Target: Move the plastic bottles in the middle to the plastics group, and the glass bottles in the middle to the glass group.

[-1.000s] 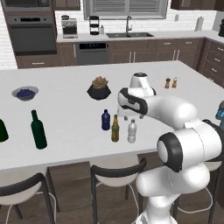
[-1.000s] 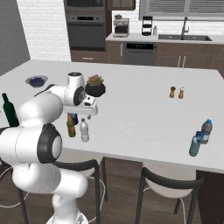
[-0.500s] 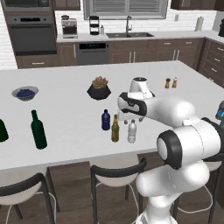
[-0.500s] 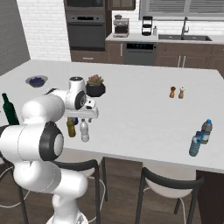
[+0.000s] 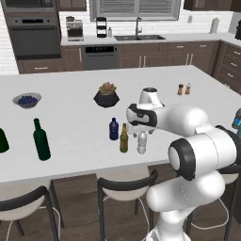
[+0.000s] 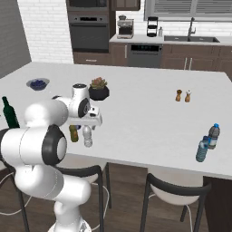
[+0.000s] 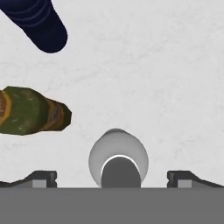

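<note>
Jaws (image 7: 112, 177) lowered further over clear water bottle (image 7: 118, 159) mid-bench (image 5: 70, 122), spread wide and gripping nothing, blue bottle (image 5: 113, 129) and amber bottle (image 5: 124, 139) alongside; grasp likely next.

White island (image 5: 70, 117) – dark cabinets (image 5: 155, 54), brick wall (image 6: 43, 31).

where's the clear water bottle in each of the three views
Left base view: the clear water bottle stands near the counter's front edge, right of the amber bottle, just below the arm's wrist.
Right base view: it stands left of centre, under the white hand, right of the amber bottle.
Hand view: seen from above at bottom centre, between the open hand's fingertips.
Shared landmark: the amber bottle beside it.
</note>
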{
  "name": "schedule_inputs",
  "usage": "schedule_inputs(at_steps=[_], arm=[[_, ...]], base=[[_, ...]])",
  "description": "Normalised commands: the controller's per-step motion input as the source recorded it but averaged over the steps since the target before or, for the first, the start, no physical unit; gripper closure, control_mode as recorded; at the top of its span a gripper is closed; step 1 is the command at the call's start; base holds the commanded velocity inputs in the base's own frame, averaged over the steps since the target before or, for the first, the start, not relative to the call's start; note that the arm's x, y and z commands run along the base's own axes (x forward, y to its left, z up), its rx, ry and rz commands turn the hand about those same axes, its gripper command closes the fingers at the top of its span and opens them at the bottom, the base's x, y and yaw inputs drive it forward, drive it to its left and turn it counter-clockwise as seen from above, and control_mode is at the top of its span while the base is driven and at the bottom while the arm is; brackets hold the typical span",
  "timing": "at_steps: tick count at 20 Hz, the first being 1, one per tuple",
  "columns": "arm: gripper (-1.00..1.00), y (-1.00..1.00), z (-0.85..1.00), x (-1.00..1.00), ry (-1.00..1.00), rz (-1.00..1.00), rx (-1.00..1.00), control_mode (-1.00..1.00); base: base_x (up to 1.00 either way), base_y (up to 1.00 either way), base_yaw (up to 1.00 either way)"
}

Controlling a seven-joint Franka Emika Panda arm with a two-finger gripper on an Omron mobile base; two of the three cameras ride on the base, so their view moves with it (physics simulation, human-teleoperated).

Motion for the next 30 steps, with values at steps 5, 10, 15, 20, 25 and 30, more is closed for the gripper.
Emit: schedule_inputs(at_steps=[5, 10, 15, 20, 25, 30], arm=[[-1.00, 0.00, -0.14, 0.00, 0.00, 0.02, 0.00, -1.00], [-1.00, 0.00, -0.12, 0.00, 0.00, 0.00, 0.00, -1.00], [-1.00, 0.00, -0.09, 0.00, 0.00, 0.00, 0.00, -1.00], [-1.00, 0.00, -0.08, 0.00, -0.06, 0.00, 0.00, -1.00], [-1.00, -0.01, -0.09, 0.00, -0.09, 0.00, 0.00, -1.00], [-1.00, 0.00, -0.14, 0.00, -0.05, 0.00, 0.00, -1.00]], base=[[0.00, 0.00, 0.00], [0.00, 0.00, 0.00], [0.00, 0.00, 0.00], [0.00, 0.00, 0.00], [0.00, 0.00, 0.00], [0.00, 0.00, 0.00]])
